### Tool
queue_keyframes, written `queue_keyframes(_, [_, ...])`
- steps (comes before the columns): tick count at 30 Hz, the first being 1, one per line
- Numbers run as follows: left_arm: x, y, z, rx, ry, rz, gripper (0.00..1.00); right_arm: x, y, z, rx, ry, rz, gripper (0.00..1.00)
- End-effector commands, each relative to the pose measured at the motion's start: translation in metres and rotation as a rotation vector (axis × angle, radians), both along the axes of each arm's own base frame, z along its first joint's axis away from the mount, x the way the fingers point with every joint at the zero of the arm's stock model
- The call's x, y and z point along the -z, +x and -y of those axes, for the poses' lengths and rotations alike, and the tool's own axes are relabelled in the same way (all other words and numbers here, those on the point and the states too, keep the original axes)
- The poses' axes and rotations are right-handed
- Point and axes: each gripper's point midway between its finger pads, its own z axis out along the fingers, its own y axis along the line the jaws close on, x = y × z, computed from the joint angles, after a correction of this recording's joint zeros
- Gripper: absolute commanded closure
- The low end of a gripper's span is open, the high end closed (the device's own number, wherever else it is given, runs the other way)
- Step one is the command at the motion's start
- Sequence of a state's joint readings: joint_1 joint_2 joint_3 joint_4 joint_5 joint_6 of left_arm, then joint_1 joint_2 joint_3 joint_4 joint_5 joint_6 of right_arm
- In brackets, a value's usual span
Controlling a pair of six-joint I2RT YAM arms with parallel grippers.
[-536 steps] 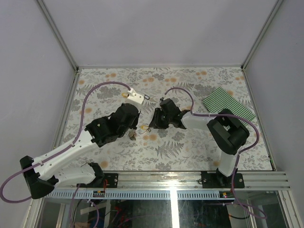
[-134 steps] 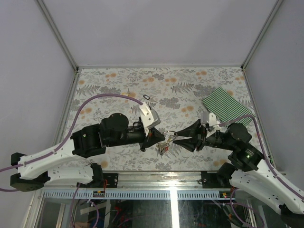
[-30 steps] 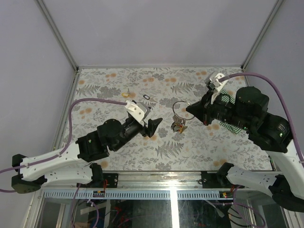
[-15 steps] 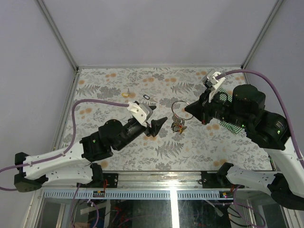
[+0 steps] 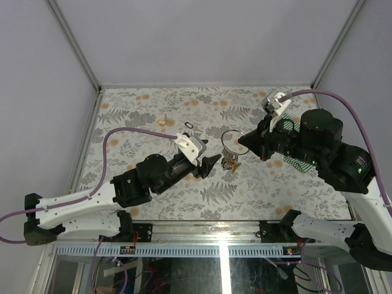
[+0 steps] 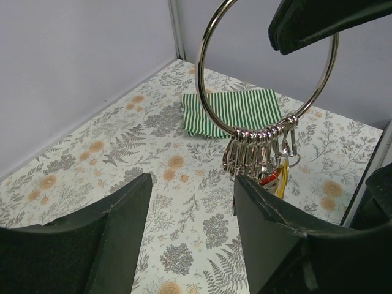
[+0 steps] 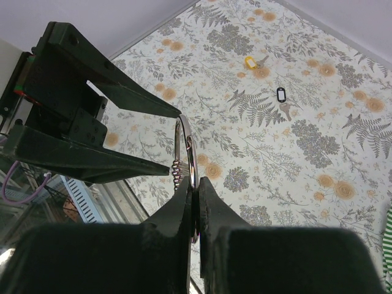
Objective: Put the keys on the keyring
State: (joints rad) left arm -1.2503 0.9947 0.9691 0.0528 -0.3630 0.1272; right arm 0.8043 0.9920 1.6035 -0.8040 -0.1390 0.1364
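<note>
Now right gripper [image 7: 195,191] clamped on keyring [image 6: 199,67]; ring upright in air, keys [image 6: 271,176] hanging at 6 o'clock. Left gripper [image 6: 193,184] open at ring's 8 o'clock, apart. Open air round ring. Yellow key [image 5: 161,122] and black key [image 5: 188,125] on table [image 5: 275,196] at 10 o'clock. Left gripper nearer ring than moment ago; right unmoved.

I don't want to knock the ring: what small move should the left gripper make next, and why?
Probably ease the left gripper forward until its open fingers straddle the clips hanging under the keyring, then close. The right gripper holds the ring pinched upright in the air, and the clips hang just ahead of the left fingers, apart from them.
</note>
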Motion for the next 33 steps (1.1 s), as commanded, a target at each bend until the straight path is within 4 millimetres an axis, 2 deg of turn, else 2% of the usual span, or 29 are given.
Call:
queue_keyframes(1, [-0.0290, -0.0001, 0.0027, -0.002, -0.085, 0.036, 0.43, -0.0368, -0.0030, 0.0022, 0.006, 0.103, 0.076, 1.00])
queue_keyframes(33, [-0.0348, 0.0061, 0.0085, -0.025, -0.078, 0.052, 0.45, -0.0365, -0.0069, -0.0048, -0.025, 0.134, 0.057, 1.00])
